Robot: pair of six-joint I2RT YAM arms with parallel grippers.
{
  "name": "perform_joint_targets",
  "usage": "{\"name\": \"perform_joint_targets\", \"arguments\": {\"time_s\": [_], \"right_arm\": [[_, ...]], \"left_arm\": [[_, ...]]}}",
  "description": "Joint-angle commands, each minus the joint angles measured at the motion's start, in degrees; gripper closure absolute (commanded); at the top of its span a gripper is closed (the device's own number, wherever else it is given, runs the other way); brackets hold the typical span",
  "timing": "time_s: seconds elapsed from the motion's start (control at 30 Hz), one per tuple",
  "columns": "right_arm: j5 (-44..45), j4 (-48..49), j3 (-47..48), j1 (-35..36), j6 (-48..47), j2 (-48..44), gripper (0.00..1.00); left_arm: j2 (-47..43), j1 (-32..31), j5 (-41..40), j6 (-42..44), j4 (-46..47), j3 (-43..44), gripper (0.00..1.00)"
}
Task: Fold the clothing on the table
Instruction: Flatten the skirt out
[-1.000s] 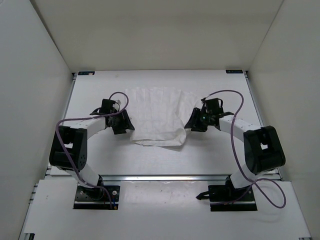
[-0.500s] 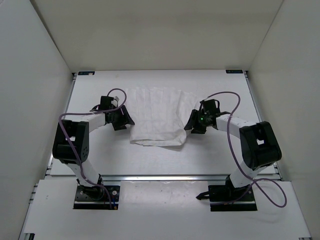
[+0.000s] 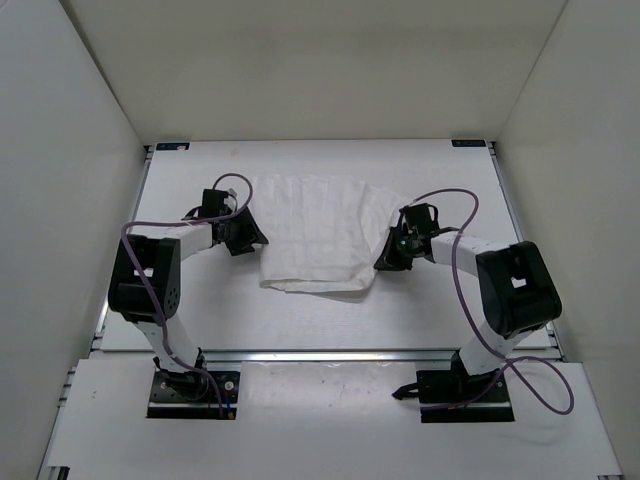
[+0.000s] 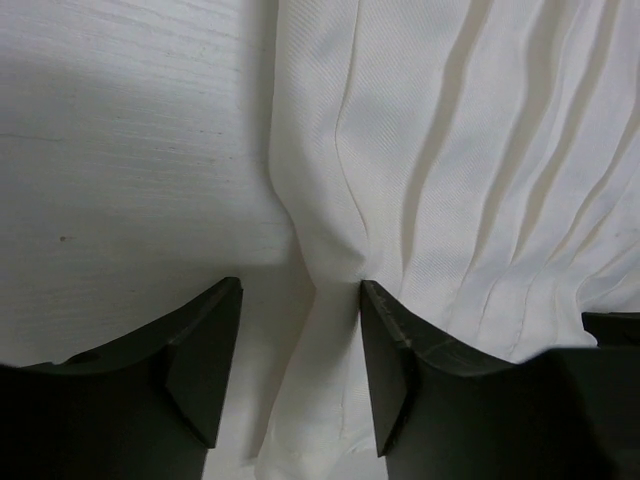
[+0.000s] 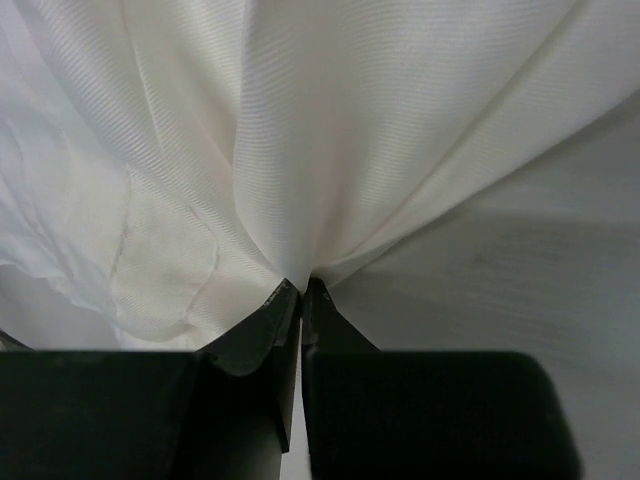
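Where the right fingers meet, they are clamped tight on a bunched fold at the right edge of the clothing, having stood apart a second ago. The left fingers gape astride its left edge, gripping nothing. The clothing lies mid-way across the bench, with bare surface near, far and at both sides.

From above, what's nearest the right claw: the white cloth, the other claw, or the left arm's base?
1. The clothing, pinched in the right gripper.
2. The left gripper, at the clothing's left edge.
3. The left arm's base, bottom left of the view.
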Motion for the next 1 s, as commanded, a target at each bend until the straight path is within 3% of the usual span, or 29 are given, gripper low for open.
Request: {"name": "perform_joint_targets", "arguments": {"time_s": [0.0,0.2,0.3,0.33,0.4,0.43,0.47,0.63,0.73,0.8,0.9,0.97], "right_arm": [[0.48,1.03,2.20,0.23,0.19,1.34,1.00],[-1.18,2.69,1.49,-1.35,-0.51,0.29,1.00],[-3.20,3.92,1.58,-0.65,-1.04,0.90,1.00],[-3.30,4.36,2.10,-0.65,-1.22,1.08,1.00],[-3.12,4.19,2.81,0.14,-1.66,1.61,1.00],[-2.95,3.84,3.68,0.06,-1.57,1.95,1.00],[-2.08,3.23,3.69,0.05,-1.92,2.05,1.00],[0.12,-0.02,2.82,-4.41,-4.64,-1.54,1.00],[-2.14,0.41,2.11,-8.98,-6.40,-4.89,1.00],[-4.61,0.50,3.95,-10.75,-8.07,-4.55,1.00],[-5.32,-4.74,15.52,-10.41,-12.20,0.35,1.00],[-2.78,-11.43,33.31,-9.18,-16.49,3.97,1.00]], "left_arm": [[-0.06,0.54,-1.13,-0.82,1.71,1.53,0.40],[1.44,-0.06,3.34,-0.91,5.04,1.09,0.54],[2.32,-1.83,5.38,-0.56,6.45,0.83,0.54],[2.67,-2.53,5.38,-0.29,6.80,0.74,0.59],[3.11,-3.23,6.25,-1.08,7.59,-0.22,0.78],[3.37,-3.32,6.26,-1.43,7.86,-1.01,0.97],[3.46,-3.24,6.08,-1.61,7.68,-1.28,1.00],[1.10,-1.31,2.04,2.95,0.40,0.38,1.00],[-0.66,1.24,4.14,5.41,-1.36,2.31,1.00],[1.17,0.81,6.60,6.82,-3.73,8.35,1.00],[7.58,-1.47,10.65,8.49,-9.79,22.65,1.00],[10.48,-2.87,10.74,8.85,-13.14,32.40,1.00]]}}
